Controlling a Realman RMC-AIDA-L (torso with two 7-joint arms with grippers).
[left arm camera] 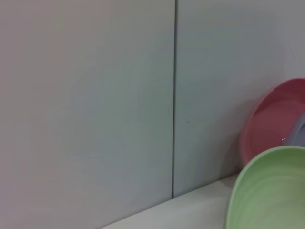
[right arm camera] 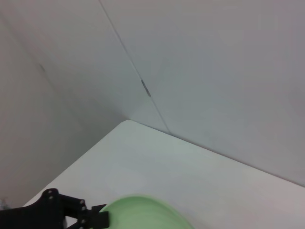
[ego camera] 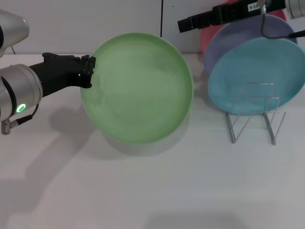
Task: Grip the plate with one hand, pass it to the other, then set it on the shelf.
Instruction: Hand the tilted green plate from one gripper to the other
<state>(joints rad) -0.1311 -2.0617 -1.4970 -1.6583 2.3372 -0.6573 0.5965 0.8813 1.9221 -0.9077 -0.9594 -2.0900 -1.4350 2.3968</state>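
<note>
Your left gripper (ego camera: 89, 71), a black two-finger tool on a silver-white arm with a green glowing ring, is clamped on the rim of the plate (ego camera: 138, 88) and holds it clear of the white table (ego camera: 143, 191), its face tilted toward your head camera. The plate is round, light green and matte, with faint concentric rings and a shallow raised rim; it casts a soft shadow on the table just below it.

Take the plate as your landmark. To its right stands the shelf (ego camera: 252, 114), a low rack of thin silver wire with upright loop-shaped dividers, well apart from the plate. A teal plate (ego camera: 257, 74) stands nearly upright in the rack; behind it leans a lavender plate (ego camera: 238, 36), and behind that a pink plate (ego camera: 209, 38) shows only a sliver of rim. All three look smooth and round.

Your right gripper (ego camera: 183, 23), black and slender, hangs above and to the right of the green plate, in front of the lavender one, with a grey cable (ego camera: 271, 31) looping down from its arm. You cannot tell from these views whether its fingers are parted or together.

Your left wrist camera catches the green plate's edge before a pale panelled wall (left arm camera: 95, 95), with the pink plate beyond it.
</note>
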